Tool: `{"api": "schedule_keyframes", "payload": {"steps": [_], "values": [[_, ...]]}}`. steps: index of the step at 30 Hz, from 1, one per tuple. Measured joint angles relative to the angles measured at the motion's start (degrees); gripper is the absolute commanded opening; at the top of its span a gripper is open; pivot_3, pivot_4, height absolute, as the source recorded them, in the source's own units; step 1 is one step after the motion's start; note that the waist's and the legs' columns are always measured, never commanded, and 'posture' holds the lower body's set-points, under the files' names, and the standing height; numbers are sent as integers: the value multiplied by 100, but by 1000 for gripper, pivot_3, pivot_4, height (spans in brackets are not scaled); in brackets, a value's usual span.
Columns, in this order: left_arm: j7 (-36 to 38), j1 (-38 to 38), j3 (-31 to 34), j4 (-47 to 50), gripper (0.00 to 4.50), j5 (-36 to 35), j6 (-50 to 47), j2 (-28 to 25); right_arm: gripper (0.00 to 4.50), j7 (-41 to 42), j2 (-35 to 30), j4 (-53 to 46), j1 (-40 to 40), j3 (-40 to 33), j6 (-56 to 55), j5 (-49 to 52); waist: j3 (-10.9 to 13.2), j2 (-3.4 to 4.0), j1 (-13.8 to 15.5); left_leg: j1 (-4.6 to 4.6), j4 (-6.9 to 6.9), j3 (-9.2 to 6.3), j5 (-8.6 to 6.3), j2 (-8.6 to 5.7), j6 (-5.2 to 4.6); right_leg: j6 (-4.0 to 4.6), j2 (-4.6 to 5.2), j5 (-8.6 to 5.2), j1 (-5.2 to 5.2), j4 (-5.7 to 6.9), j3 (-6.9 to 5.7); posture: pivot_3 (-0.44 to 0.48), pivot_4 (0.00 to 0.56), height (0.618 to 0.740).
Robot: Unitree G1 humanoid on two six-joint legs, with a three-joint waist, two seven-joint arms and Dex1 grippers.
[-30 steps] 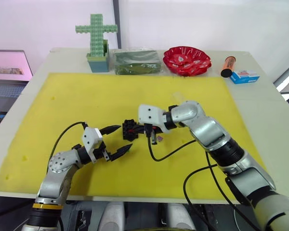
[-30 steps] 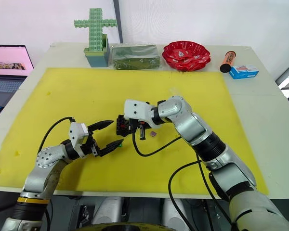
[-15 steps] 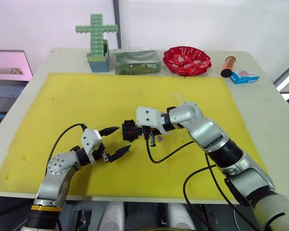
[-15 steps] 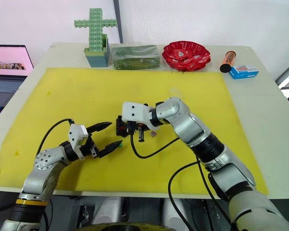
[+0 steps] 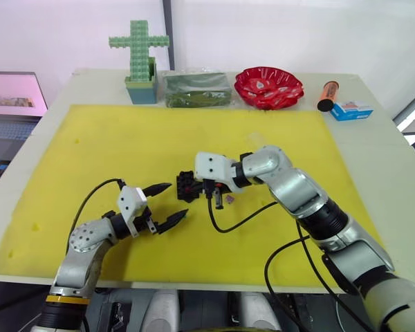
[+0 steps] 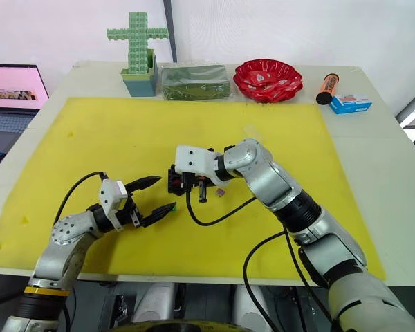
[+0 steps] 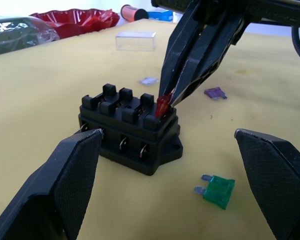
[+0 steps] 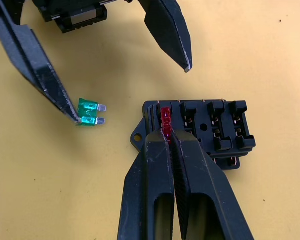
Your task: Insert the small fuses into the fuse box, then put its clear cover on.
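black fuse box (image 7: 129,129) | red fuse (image 7: 161,105) | green fuse (image 7: 217,188) | purple fuse (image 7: 215,92) | pale, possibly grey fuse (image 7: 149,80) | yellow mat (image 5: 124,142)

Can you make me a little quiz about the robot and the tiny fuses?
1. True or false: the right gripper pinches the red fuse at the fuse box.
2. What colour is the fuse lying on the yellow mat near the left gripper?
3. Where is the clear cover? A on the box, B on the mat, apart from it.

Key: 1 true. 2 green. 3 B.
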State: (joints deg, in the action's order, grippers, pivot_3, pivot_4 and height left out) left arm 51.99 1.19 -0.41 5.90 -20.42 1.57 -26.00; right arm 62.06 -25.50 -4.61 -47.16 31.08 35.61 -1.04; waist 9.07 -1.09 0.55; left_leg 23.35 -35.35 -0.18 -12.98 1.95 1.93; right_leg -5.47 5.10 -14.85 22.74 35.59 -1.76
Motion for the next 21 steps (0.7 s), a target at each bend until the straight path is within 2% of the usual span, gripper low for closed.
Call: {"api": "schedule_keyframes", "payload": {"steps": [16,21], "values": [[-336,58,-15,121,4457,121,5,61,0,73,7,51,-247,178,225,-53,0,0,-1,-1,-1,-1,0,0,0,0,0,0,0,6,0,0,150,740],[-461,95,-69,315,4500,121,-135,84,1341,76,7,155,-278,188,147,-93,0,0,-1,0,-2,-1,0,0,0,0,0,0,1,6,0,0,150,740]]}}
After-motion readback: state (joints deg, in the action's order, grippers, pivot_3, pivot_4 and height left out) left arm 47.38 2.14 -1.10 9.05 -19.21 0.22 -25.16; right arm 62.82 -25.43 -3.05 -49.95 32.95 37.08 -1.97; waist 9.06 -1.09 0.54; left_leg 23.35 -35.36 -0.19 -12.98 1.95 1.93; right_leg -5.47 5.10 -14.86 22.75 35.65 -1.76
